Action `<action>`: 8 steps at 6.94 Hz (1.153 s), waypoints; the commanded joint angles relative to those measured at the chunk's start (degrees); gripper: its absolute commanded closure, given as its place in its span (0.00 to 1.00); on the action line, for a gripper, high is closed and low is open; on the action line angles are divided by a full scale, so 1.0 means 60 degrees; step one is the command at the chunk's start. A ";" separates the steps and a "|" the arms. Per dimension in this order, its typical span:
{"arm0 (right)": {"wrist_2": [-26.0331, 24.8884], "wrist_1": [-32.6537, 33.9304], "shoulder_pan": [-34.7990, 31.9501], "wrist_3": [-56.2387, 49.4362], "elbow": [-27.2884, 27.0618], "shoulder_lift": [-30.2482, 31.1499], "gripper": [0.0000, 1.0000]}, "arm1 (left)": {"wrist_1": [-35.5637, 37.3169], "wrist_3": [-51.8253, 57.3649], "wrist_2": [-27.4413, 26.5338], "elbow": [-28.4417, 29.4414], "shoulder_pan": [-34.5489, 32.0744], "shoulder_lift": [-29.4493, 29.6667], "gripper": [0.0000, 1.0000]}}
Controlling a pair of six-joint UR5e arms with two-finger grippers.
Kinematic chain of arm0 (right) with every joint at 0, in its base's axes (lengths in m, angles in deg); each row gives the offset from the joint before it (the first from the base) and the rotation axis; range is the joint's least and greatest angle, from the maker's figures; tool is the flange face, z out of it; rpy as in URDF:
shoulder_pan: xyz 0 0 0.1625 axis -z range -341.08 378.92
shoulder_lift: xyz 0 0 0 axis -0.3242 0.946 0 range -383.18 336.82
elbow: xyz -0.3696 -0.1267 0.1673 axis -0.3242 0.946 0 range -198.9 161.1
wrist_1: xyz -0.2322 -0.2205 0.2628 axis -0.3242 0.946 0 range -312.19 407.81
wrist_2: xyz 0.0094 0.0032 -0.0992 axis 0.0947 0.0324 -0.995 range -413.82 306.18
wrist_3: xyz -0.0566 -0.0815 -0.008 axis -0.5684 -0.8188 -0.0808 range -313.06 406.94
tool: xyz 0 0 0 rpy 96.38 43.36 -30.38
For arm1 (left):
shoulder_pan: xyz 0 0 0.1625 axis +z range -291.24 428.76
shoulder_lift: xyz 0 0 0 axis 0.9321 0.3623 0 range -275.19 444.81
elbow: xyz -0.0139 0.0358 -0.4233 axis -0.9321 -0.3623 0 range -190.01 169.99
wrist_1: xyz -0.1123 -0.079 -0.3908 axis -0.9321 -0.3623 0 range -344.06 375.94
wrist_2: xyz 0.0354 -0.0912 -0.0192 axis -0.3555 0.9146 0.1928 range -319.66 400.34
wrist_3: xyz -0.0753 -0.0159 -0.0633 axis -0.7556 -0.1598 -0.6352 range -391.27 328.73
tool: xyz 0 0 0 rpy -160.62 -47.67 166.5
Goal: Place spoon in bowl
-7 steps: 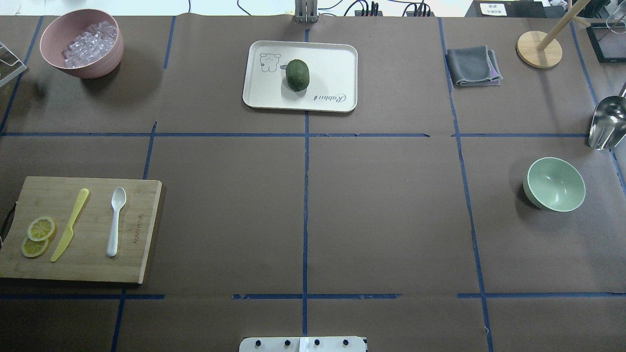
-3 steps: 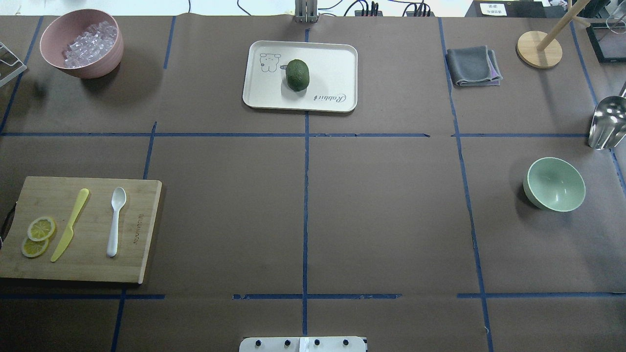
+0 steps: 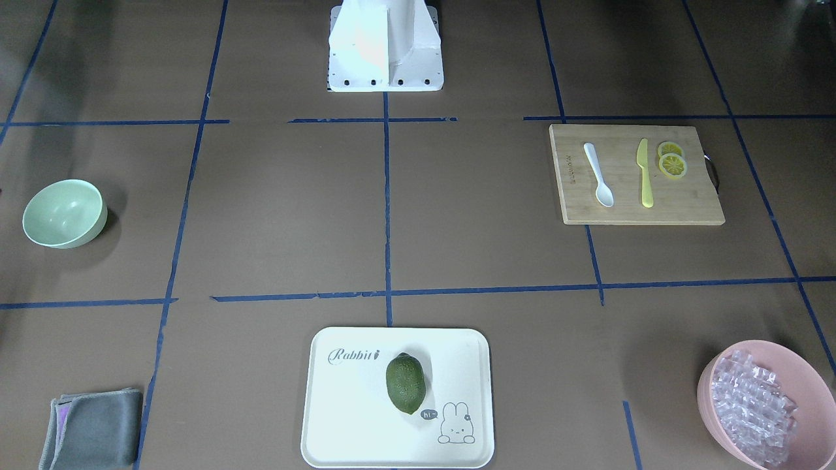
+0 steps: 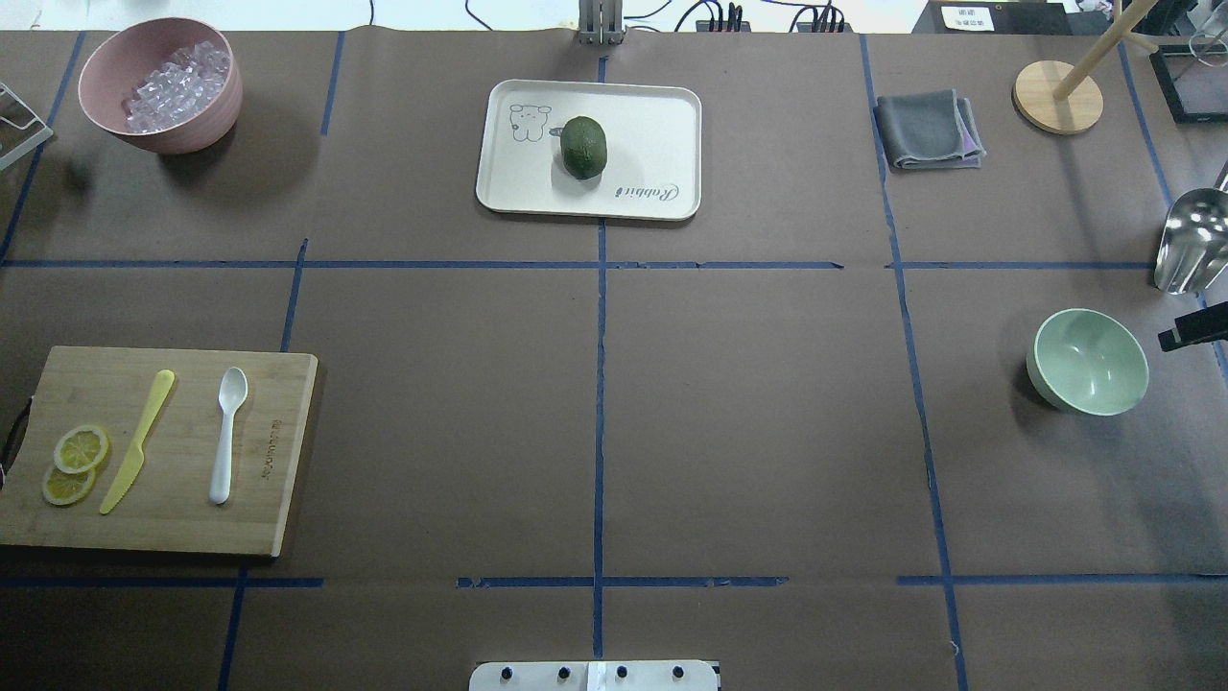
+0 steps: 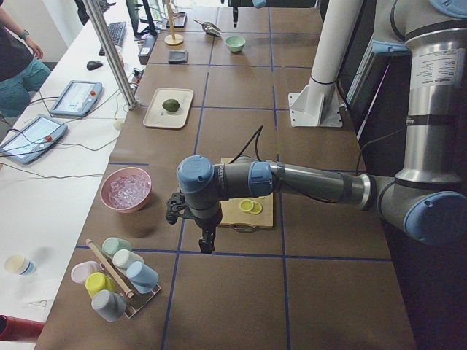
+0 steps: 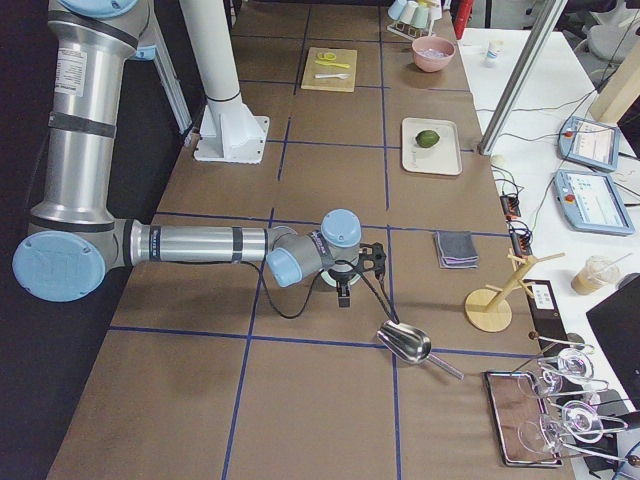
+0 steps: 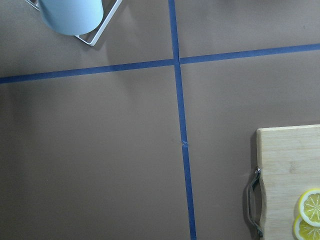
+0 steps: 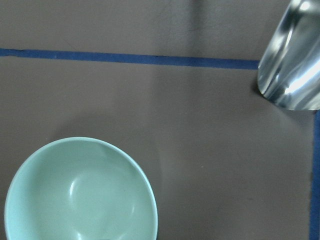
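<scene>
The white spoon (image 4: 227, 434) lies on a wooden cutting board (image 4: 278, 480) at the near left, scoop pointing away from me; it also shows in the front view (image 3: 599, 175). The mint-green bowl (image 4: 1089, 362) stands empty at the right, and fills the lower left of the right wrist view (image 8: 80, 192). My right gripper (image 6: 344, 296) hangs just beyond the bowl's right side; only a black part (image 4: 1192, 332) of it reaches the overhead view, so I cannot tell its state. My left gripper (image 5: 206, 242) hangs left of the board, pointing down, state unclear.
A yellow knife (image 4: 139, 441) and lemon slices (image 4: 75, 463) share the board. A pink bowl of ice (image 4: 158, 84) is far left, a tray (image 4: 662, 125) with a green fruit at the far middle, a grey cloth (image 4: 929, 130) and a metal scoop (image 4: 1192, 240) at the right.
A black part of my right arm has come into the overhead view at the right edge beside the bowl. Nothing on the table has moved.
</scene>
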 commanded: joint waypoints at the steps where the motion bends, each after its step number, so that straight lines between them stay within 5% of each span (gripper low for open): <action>1: -0.0244 -0.0678 0.0739 0.0554 0.0368 -0.0066 0.05 | -0.0001 0.0026 0.0015 -0.0019 0.0000 -0.0014 0.00; 2: -0.0260 -0.0693 0.0827 0.0554 0.0486 -0.0066 0.12 | -0.0015 0.0026 0.0015 0.0025 0.0000 -0.0014 0.00; 4: -0.0260 -0.0664 0.0945 0.0568 0.0633 -0.0212 0.46 | -0.0030 0.0041 0.0015 0.0040 0.0000 -0.0029 0.00; 5: -0.0275 -0.0678 0.0945 0.0539 0.0677 -0.0271 0.83 | -0.0015 0.0041 0.0015 0.0026 0.0000 -0.0029 0.00; 6: -0.0260 -0.0693 0.0945 0.0525 0.0721 -0.0286 0.98 | -0.0015 0.0041 0.0015 0.0025 0.0000 -0.0029 0.00; 8: -0.0144 -0.0679 0.0931 0.0553 0.0562 -0.0359 1.00 | -0.0015 0.0041 0.0015 0.0011 0.0000 -0.0029 0.00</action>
